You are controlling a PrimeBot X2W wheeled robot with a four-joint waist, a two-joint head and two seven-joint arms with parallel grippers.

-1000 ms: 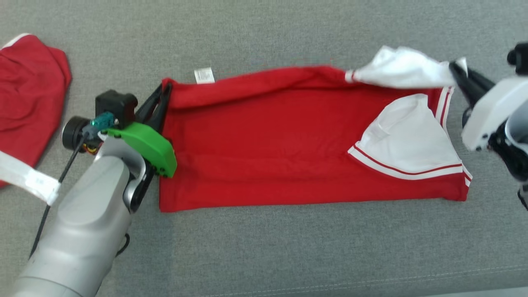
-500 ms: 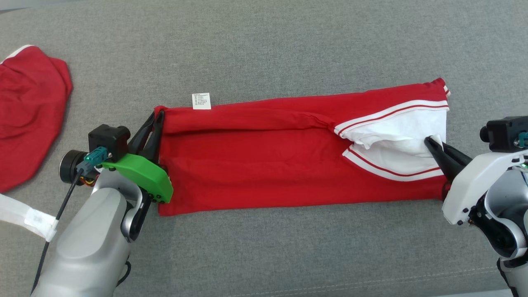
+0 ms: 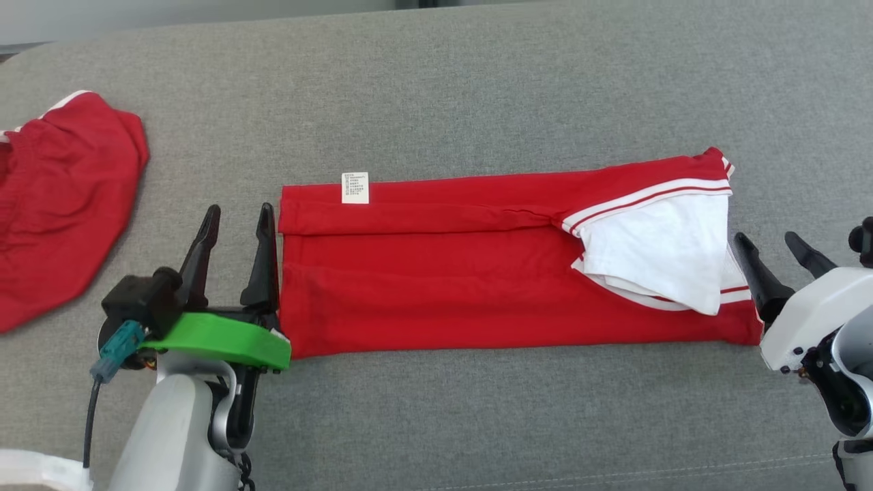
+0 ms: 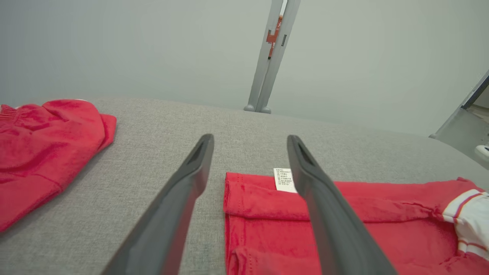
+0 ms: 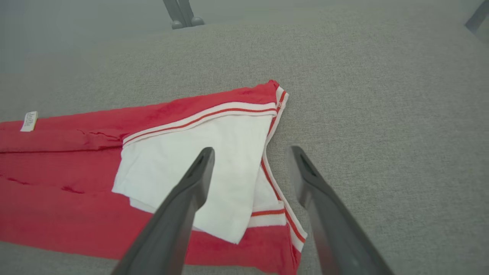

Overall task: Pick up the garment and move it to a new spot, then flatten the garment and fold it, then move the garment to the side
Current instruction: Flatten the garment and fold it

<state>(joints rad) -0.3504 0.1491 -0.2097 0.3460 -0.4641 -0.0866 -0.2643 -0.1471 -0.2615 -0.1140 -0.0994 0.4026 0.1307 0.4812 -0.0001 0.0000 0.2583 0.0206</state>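
The garment is a red shirt with white striped sleeves, lying folded into a long band across the grey cushion. Its white label shows at the far left corner. My left gripper stands open just off the garment's left edge, holding nothing. In the left wrist view the garment lies under the right finger of that gripper. My right gripper is open beside the white sleeve end, empty. The right wrist view has the sleeve below that gripper.
A second red garment lies bunched at the cushion's far left. A grey metal post stands behind the cushion against a pale wall. Bare grey fabric stretches before and behind the folded shirt.
Both grippers have opened and let go of the garment, which now lies flat with the white sleeve laid over it. Both have drawn back from its ends. The camera has shifted.
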